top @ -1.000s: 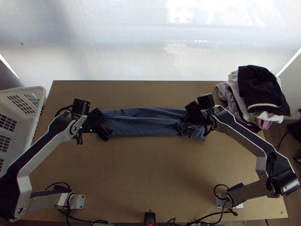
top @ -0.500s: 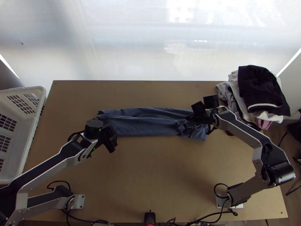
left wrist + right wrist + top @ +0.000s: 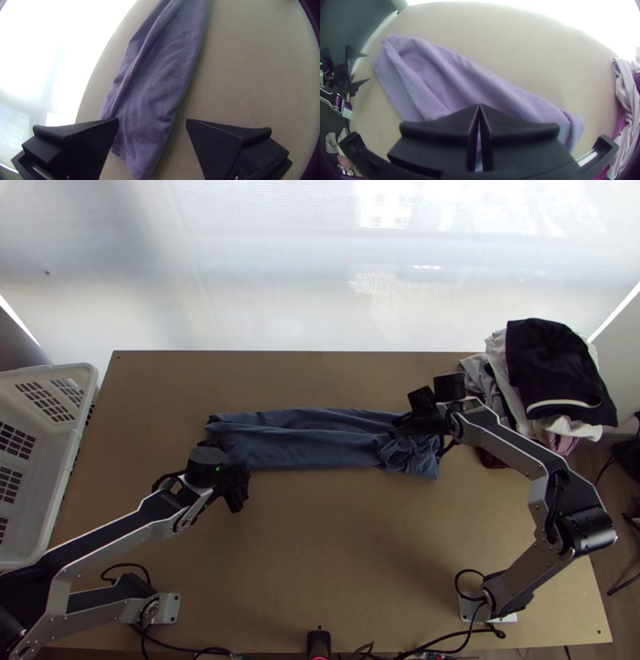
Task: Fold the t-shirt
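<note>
Left gripper (image 3: 152, 120): fingers apart, by the nine-o'clock end. T-shirt (image 3: 312, 456): on table (image 3: 320, 540), long axis nine-to-three, mostly toward two o'clock from that gripper. Right gripper (image 3: 480, 104): clenched, over the bunched three-o'clock end, nearer for tidying

The t-shirt (image 3: 312, 440) is a dusty slate blue, plain where I can see it, on a tan-brown counter (image 3: 320, 540). Off to the left, the basket (image 3: 74, 456) is white with a grid pattern. At far right there's a near-black garment (image 3: 552, 360) with one thin off-white stripe (image 3: 560, 402), above white cloth (image 3: 498, 346), pale grey cloth (image 3: 478, 374) and dusty pink cloth (image 3: 562, 442). Both arms mix silver-grey and black; the left claw (image 3: 237, 494) and right claw (image 3: 397, 430) are plain black.
</note>
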`<state>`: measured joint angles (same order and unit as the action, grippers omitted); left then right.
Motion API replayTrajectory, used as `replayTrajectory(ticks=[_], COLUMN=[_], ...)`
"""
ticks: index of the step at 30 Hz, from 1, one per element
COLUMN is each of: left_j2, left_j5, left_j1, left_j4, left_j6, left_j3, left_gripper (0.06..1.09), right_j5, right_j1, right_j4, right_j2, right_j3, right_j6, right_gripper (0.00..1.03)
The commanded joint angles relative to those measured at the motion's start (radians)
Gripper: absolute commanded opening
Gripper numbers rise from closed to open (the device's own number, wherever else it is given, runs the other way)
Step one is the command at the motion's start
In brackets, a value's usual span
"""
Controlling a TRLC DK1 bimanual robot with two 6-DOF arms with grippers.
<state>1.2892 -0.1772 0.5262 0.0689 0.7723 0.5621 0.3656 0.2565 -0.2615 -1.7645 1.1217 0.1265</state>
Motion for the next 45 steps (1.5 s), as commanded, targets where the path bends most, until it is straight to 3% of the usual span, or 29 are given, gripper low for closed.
replayTrajectory(ticks=[1, 19, 23, 29, 32, 36, 39, 45], left_j2=[0.064, 0.176, 0.202, 0.205, 0.205, 0.205, 0.216, 0.220], left_j5=[-0.002, -0.002, -0.002, -0.002, 0.005, 0.024, 0.031, 0.039], left_j1=[-0.003, -0.031, -0.043, -0.045, -0.057, -0.072, -0.081, -0.103], left_j4=[0.066, 0.192, 0.212, 0.213, 0.216, 0.220, 0.220, 0.212], left_j6=[0.056, 0.130, 0.140, 0.142, 0.143, 0.142, 0.142, 0.136], left_j3=[-0.013, -0.005, 0.002, -0.001, -0.001, 0.001, 0.001, 0.001], left_gripper=[1.03, 1.03, 0.97, 0.79, 0.65, 0.34, 0.25, 0.16], right_j5=[0.015, 0.052, 0.061, 0.072, 0.072, 0.072, 0.072, 0.072], right_j1=[0.003, -0.005, -0.007, -0.002, 0.003, 0.003, 0.003, 0.004], right_j4=[0.002, 0.002, 0.002, 0.010, 0.015, 0.016, 0.016, 0.016], right_j2=[-0.030, -0.024, -0.006, 0.013, 0.010, 0.007, 0.002, 0.002], right_j3=[0.029, -0.013, -0.026, -0.071, -0.077, -0.079, -0.080, -0.088], right_j6=[-0.016, -0.031, -0.039, -0.048, -0.048, -0.048, -0.048, -0.048], right_gripper=[0.03, 0.03, 0.03, 0.03, 0.03, 0.03, 0.03, 0.03])
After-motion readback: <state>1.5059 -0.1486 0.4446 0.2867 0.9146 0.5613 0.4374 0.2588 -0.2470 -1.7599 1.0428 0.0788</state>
